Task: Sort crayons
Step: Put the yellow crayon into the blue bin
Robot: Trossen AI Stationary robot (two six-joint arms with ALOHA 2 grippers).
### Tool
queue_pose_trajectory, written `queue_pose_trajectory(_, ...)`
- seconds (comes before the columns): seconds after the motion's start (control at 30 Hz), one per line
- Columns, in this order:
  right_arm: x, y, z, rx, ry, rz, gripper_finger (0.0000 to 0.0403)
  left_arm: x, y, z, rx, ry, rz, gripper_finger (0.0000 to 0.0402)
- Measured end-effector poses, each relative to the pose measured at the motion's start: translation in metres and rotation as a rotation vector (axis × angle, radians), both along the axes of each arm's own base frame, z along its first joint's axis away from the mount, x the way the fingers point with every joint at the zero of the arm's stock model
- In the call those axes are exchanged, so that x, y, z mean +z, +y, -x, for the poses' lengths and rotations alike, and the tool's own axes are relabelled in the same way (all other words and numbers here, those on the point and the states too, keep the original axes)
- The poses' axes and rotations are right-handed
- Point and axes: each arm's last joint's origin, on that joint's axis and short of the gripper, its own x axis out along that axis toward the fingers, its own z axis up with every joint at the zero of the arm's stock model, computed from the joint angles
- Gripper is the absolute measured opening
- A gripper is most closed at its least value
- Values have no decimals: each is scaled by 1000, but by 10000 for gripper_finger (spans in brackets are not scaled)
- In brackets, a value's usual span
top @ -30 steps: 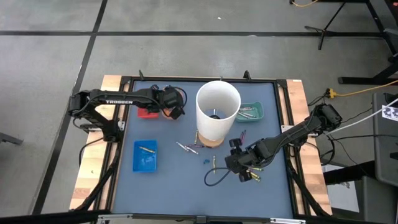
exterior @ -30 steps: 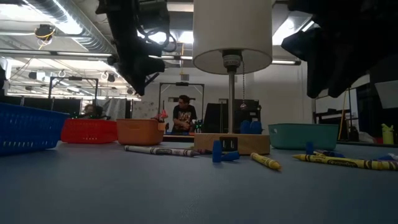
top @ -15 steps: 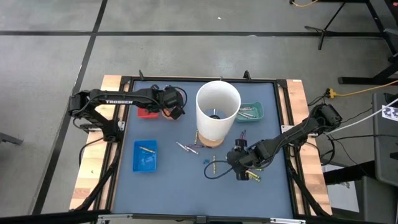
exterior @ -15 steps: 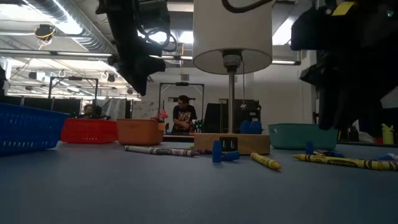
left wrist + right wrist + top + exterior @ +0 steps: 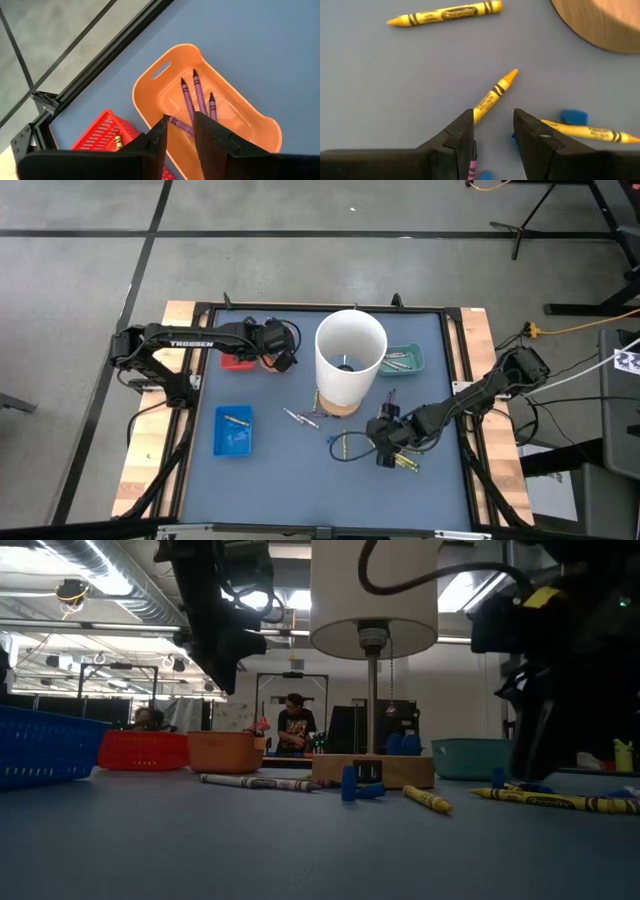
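Crayons (image 5: 492, 97) are short paper-wrapped sticks with pointed tips, scattered on the smooth blue-grey mat (image 5: 280, 470). In the right wrist view one yellow crayon runs in between the right gripper's (image 5: 492, 131) parted, empty fingers (image 5: 457, 135), another yellow one (image 5: 445, 13) lies well ahead of them, and a third (image 5: 580, 130) lies just off one finger beside small blue bits (image 5: 574, 117). The round wooden base (image 5: 600, 22) of the lamp sits further ahead; its tall white shade (image 5: 350, 358) stands between the two arms. The right arm reaches in low, bent over the mat.

The left gripper (image 5: 179, 132) hangs above a smooth orange tub (image 5: 150, 90) with rounded corners, holding nothing, its fingers slightly apart. Four purple crayons (image 5: 197, 95) lie inside the tub, just ahead of the fingertips. A red slatted basket (image 5: 100, 135) touches the tub, with one yellow crayon (image 5: 118, 142) in it. A blue tray (image 5: 234, 430) and a teal tray (image 5: 403, 360) also hold crayons.
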Motion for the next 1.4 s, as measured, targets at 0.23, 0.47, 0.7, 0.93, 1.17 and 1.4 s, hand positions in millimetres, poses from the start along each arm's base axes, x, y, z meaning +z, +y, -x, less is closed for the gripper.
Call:
queue_pose_trajectory(0.23, -4, 1, -1, -44, -43, -45, 136, 0, 0, 0, 0, 0, 1, 79)
queue_pose_trajectory(0.47, -8, 2, -3, -52, -51, -57, 136, 0, 0, 0, 0, 0, 1, 79)
queue_pose_trajectory(0.7, -23, 4, -6, -51, -6, -34, 136, 0, 0, -1, -1, -9, -1, 79)
queue_pose_trajectory(0.93, -27, 4, -7, -52, 9, -24, 125, 0, 0, -1, 0, -18, -3, 79)
queue_pose_trajectory(1.17, -26, 5, -8, -49, 7, -25, 57, 1, 0, -2, 0, -19, -4, 79)
queue_pose_trajectory(1.4, -27, 4, -8, -50, 8, -22, 12, 0, -2, -2, -45, 4, -1, 78)
